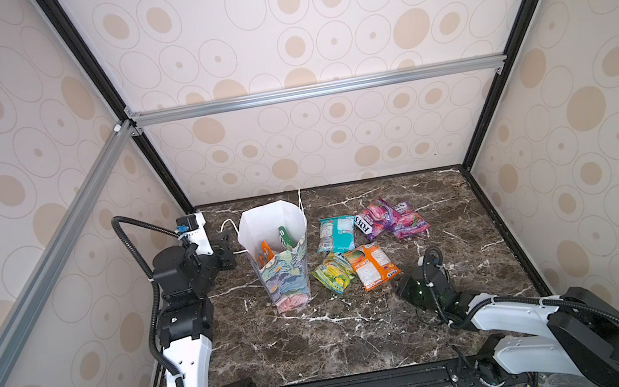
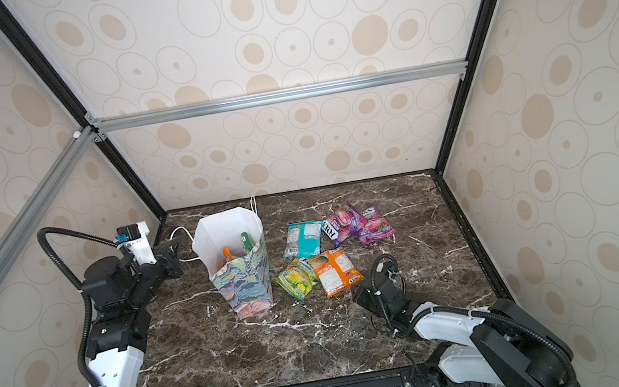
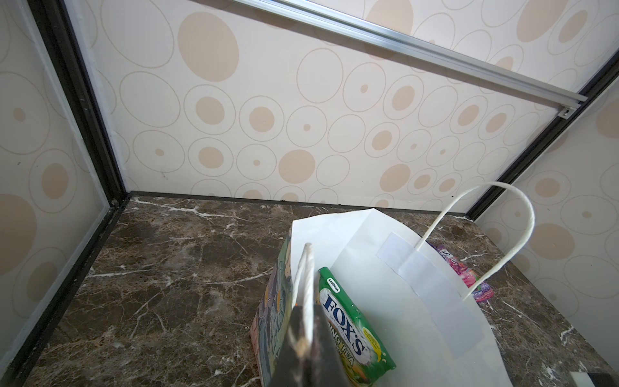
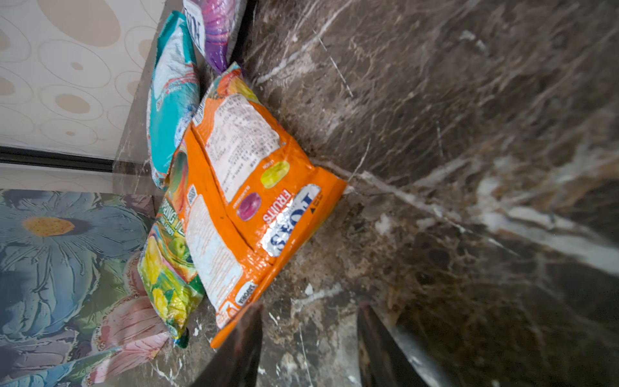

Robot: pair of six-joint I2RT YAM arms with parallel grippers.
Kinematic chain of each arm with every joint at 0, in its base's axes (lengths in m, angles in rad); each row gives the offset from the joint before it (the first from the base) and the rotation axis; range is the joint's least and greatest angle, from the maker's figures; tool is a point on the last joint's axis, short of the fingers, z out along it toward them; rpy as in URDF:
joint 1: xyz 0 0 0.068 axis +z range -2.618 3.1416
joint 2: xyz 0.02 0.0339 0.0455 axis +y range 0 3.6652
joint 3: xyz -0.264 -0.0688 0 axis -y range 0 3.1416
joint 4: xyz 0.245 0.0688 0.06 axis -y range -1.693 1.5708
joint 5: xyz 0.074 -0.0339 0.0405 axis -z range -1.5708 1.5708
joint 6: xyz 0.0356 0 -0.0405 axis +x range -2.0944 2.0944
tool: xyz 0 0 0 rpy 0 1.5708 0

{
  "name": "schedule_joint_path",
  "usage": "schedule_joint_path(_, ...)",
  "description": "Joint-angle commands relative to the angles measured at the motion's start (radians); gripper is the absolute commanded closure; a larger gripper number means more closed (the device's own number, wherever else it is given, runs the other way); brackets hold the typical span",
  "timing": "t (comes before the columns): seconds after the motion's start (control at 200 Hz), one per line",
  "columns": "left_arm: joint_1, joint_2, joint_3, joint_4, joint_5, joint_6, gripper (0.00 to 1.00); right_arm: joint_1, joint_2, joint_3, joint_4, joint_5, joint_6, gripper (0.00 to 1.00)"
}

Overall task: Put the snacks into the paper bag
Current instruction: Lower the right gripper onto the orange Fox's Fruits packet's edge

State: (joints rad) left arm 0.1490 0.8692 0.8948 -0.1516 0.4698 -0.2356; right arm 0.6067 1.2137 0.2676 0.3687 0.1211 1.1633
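Orange packet next, lying just off my right fingertips.

The glossy orange plastic FOX'S packet [image 4: 254,187] lies flat mid-worktop. Its long axis slants from the rear edge toward the front right corner, and the side toward the bag laps over a green-yellow packet [image 1: 333,277]. Its near corner points at my right fingers [image 1: 403,288], half-spread and empty over the bare dark marble worktop [image 1: 324,348], so I judge that arm far nearer. My left fingers [image 3: 303,335] are clenched on the white cord handle [image 3: 306,268] of the tall floral paper bag [image 1: 287,278], which stands upright toward the left edge.
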Motion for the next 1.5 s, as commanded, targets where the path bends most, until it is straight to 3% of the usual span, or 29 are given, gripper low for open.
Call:
schedule_joint_path(0.0,0.002,-0.010,0.026,0.000,0.006,0.019,1.00,-0.010,0.035,-0.021,0.093,0.022,0.028,0.52)
schedule_joint_path(0.49,0.001,-0.018,0.021,0.007,0.006,0.015,1.00,-0.026,0.279,-0.015,0.347,-0.025,0.088,0.54)
schedule_joint_path(0.63,0.002,-0.017,0.021,0.006,0.007,0.017,1.00,-0.027,0.311,-0.003,0.368,-0.021,0.099,0.70)
schedule_joint_path(0.86,0.002,-0.018,0.020,0.007,0.006,0.015,1.00,-0.027,0.297,0.001,0.315,0.001,0.103,0.72)
schedule_joint_path(1.0,0.003,-0.016,0.020,0.006,0.006,0.012,1.00,-0.029,0.267,0.000,0.288,0.015,0.086,0.90)
schedule_joint_path(1.145,0.002,-0.018,0.018,0.010,0.006,0.009,1.00,-0.030,0.245,0.008,0.258,0.019,0.071,0.93)
schedule_joint_path(1.22,0.002,-0.016,0.016,0.011,0.007,0.009,1.00,-0.029,0.237,0.008,0.253,0.020,0.063,1.00)
schedule_joint_path(1.491,0.002,-0.015,0.016,0.012,0.007,0.011,1.00,-0.030,0.166,0.016,0.172,0.025,0.018,1.00)
